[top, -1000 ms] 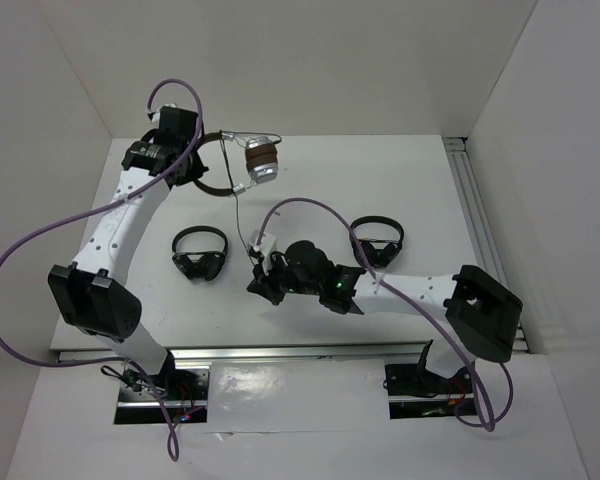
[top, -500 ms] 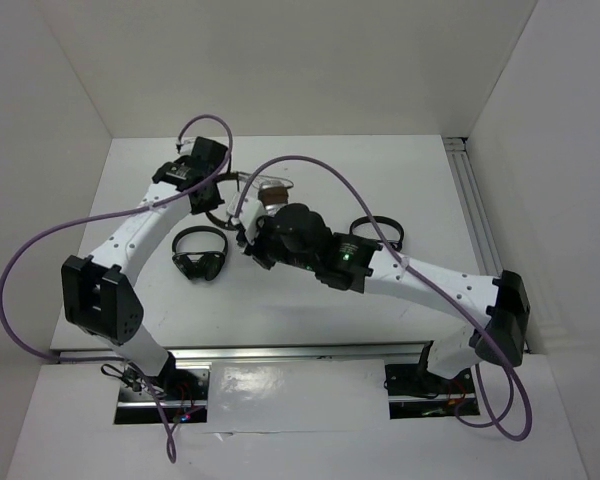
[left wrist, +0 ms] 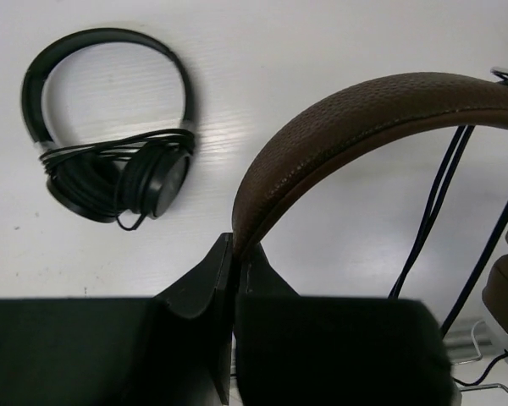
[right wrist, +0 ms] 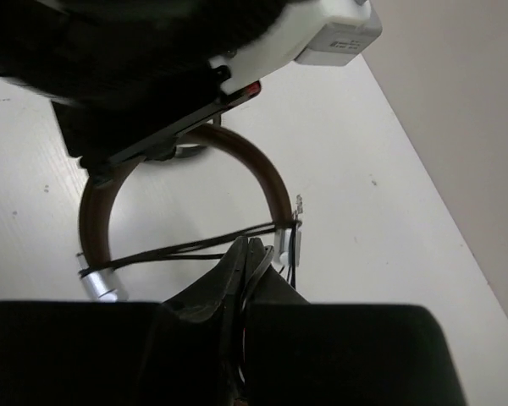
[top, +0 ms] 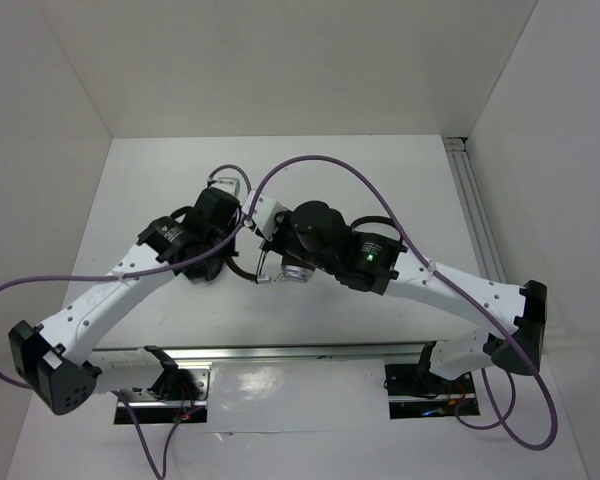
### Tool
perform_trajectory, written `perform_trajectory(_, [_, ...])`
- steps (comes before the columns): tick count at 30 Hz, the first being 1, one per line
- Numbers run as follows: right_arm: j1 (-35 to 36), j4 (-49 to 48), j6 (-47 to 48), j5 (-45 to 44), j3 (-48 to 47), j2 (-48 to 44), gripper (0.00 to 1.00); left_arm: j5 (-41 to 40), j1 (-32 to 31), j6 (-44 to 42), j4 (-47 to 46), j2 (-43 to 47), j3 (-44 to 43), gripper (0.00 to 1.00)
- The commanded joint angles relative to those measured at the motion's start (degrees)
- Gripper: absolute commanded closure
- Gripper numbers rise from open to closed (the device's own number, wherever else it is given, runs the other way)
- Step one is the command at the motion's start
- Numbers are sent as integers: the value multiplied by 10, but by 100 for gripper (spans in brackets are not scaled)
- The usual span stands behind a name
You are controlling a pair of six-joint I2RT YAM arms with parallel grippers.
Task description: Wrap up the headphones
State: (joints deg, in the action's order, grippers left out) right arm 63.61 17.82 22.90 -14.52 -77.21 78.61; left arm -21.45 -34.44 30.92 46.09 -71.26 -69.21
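The headphones have a brown headband (left wrist: 356, 114) and a silver earcup (top: 298, 271). They hang above the middle of the table between my two grippers. My left gripper (left wrist: 235, 252) is shut on the middle of the headband; in the top view it (top: 230, 243) sits just left of the earcup. My right gripper (right wrist: 252, 252) is shut on the thin black cable (right wrist: 186, 248), which runs in several strands across the headband arc (right wrist: 267, 182). The cable strands also show in the left wrist view (left wrist: 436, 199). The second earcup is mostly hidden.
A small all-black pair of headphones (left wrist: 110, 165) with its cable wound round it lies on the table left of the left gripper. Another black pair (top: 368, 222) lies partly under the right arm. White walls enclose the table; a rail (top: 475, 200) runs along the right side.
The left arm has swung from the back of the table toward the middle, carrying the headphones along. The right gripper has closed in right beside the left one, and cable strands now cross the headband.
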Motion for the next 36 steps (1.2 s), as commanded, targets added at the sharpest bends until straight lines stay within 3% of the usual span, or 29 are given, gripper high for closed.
perform_trajectory(1, [-9, -11, 29, -53, 0, -21, 100, 62, -18, -73, 8, 45, 13, 100])
perform_trajectory(9, [-72, -35, 24, 23, 16, -21, 100, 130, -62, -118, 23, 88, 24, 100])
perform_trajectory(14, [-138, 3, 24, 144, -18, -11, 100, 130, -67, -118, 23, 77, 24, 100])
perform_trajectory(20, [-166, -59, 24, 51, 30, -11, 100, 135, -67, -111, 23, 89, 29, 100])
perform_trajectory(25, [-219, -93, 8, 81, 47, 15, 100, 156, -67, -111, 23, 111, 29, 100])
perform_trajectory(28, [-233, -93, 3, 98, 42, 34, 100, 124, -67, -106, 42, 118, 14, 100])
perform_trajectory(32, [-256, -113, -7, 138, 52, 45, 93, 73, -67, -95, 42, 133, -13, 100])
perform_trajectory(36, [-291, -109, -30, 269, 43, 72, 82, 92, -67, -111, -9, 144, -25, 100])
